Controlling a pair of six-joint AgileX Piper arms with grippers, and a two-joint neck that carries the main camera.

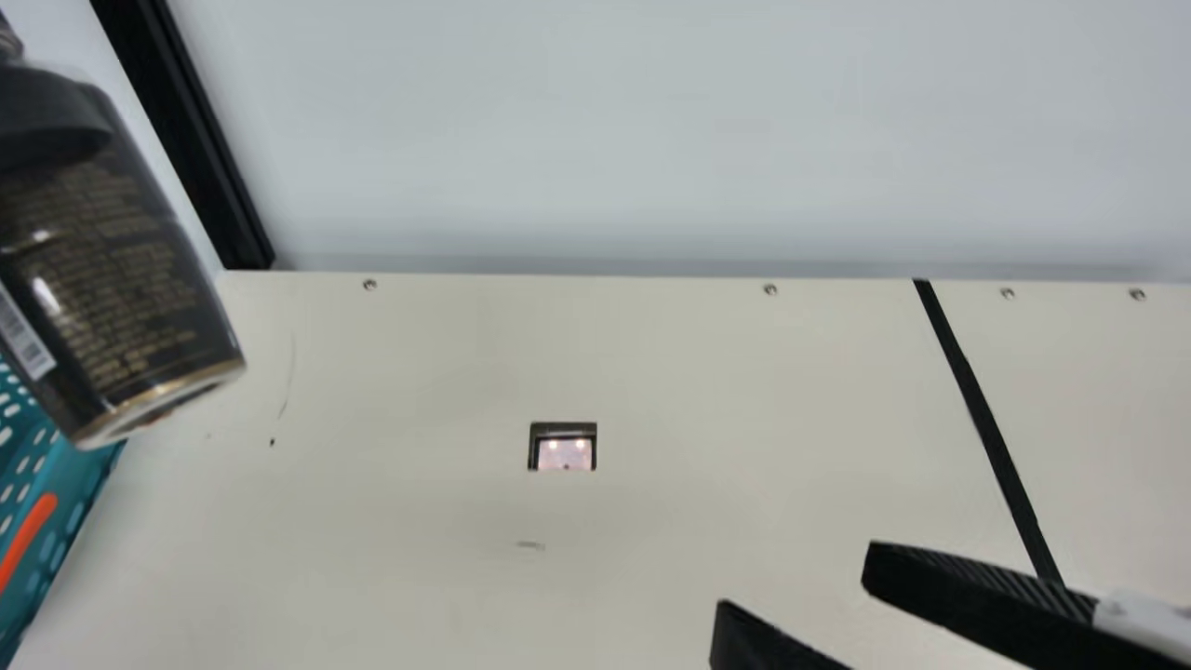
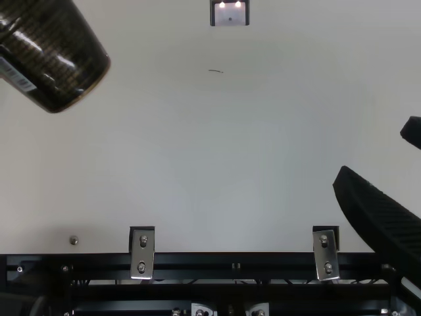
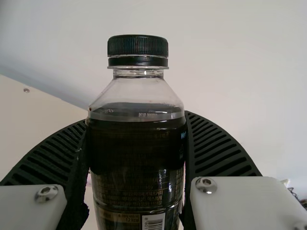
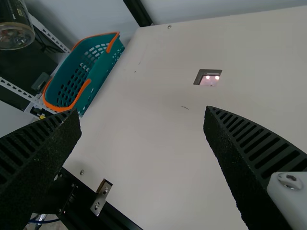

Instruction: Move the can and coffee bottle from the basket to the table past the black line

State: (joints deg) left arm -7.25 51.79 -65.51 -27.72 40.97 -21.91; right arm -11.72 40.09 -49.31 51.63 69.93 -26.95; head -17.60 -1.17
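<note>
The left gripper [image 1: 51,107] pinches the coffee bottle [image 1: 116,270] aloft in the main view, one black finger curved across the dark, gold-printed body. The bottle leans, its gold-rimmed base angled down toward the middle of the picture, in front of the teal basket [image 1: 70,530] as the camera sees it. The right gripper [image 1: 791,582], its fingers spread with nothing between them, stands near the black line [image 1: 986,419] that crosses the cream table [image 1: 419,372]; the bottle is well apart from that line, on the basket's side. From the top view, the bottle's glossy lower body and barcode slant in at the upper left, while the right gripper's parted fingers enter at the right edge. In the left wrist view, the ribbed fingers press on both sides of the bottle, below its clear shoulder; a ridged dark cap [image 3: 137,45] tops the clear neck, and dark coffee reaches the shoulder. In the right wrist view, that arm's fingers are wide apart, the basket with its orange handles sits along the table's edge, and the bottle's round base hangs at the upper left corner.
</note>
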